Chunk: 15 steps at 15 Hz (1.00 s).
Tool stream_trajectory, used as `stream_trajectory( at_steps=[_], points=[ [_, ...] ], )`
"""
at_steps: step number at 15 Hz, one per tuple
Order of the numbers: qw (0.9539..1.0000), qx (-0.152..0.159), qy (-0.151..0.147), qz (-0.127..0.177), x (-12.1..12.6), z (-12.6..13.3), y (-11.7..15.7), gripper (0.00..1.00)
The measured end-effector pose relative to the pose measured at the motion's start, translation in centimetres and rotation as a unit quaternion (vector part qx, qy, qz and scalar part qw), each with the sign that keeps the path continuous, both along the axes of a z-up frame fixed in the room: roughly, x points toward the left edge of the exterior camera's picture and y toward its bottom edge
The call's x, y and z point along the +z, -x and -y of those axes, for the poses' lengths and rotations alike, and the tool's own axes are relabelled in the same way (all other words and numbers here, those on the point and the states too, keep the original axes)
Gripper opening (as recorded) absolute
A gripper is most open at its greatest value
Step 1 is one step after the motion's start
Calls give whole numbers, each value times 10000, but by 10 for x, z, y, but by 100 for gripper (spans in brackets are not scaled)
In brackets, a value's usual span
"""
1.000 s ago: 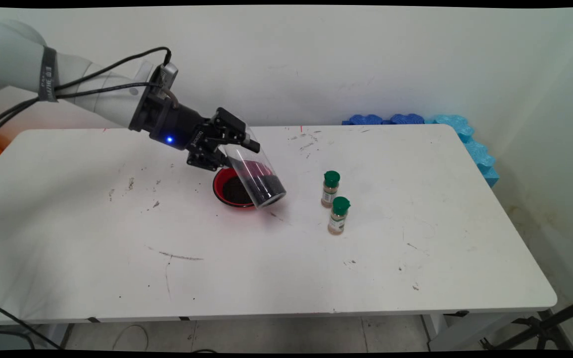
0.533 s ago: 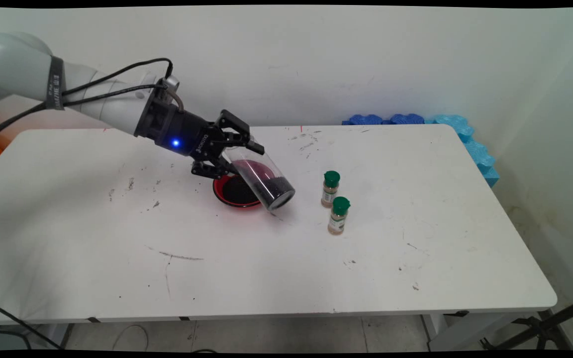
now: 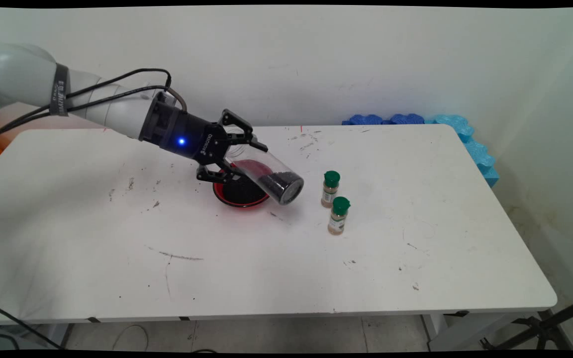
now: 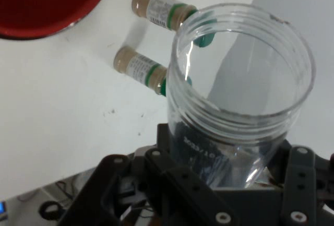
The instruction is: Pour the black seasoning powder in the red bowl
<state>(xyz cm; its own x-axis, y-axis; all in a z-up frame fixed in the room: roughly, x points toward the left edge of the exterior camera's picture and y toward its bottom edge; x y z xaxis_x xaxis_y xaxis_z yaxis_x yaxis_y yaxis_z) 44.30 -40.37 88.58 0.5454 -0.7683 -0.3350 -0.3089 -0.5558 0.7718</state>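
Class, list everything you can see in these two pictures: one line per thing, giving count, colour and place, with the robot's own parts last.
jar: 1, clear with dark grains at its lower end, held tilted above the bowl, its open mouth toward the gripper
bowl: 1, red with dark contents, mid-table under the jar
spice bottles: 2, tan with green caps, upright, right of the bowl, close together
foam blocks: several, blue, along the table's far right edge
table: 1, white, scuffed
cables: black, strapped along the arm
arm: 1, white, entering from the left
gripper: 1, black, clamped on the jar
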Motion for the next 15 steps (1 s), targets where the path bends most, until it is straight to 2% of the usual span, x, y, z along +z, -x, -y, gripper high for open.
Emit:
stream_trajectory(
  at_steps=[7, 15],
  points=[
    [9968, 451, -522, -407, -6, 1, 1, 0],
    [9885, 880, -923, -812, -11, 5, 1, 0]
  ],
)
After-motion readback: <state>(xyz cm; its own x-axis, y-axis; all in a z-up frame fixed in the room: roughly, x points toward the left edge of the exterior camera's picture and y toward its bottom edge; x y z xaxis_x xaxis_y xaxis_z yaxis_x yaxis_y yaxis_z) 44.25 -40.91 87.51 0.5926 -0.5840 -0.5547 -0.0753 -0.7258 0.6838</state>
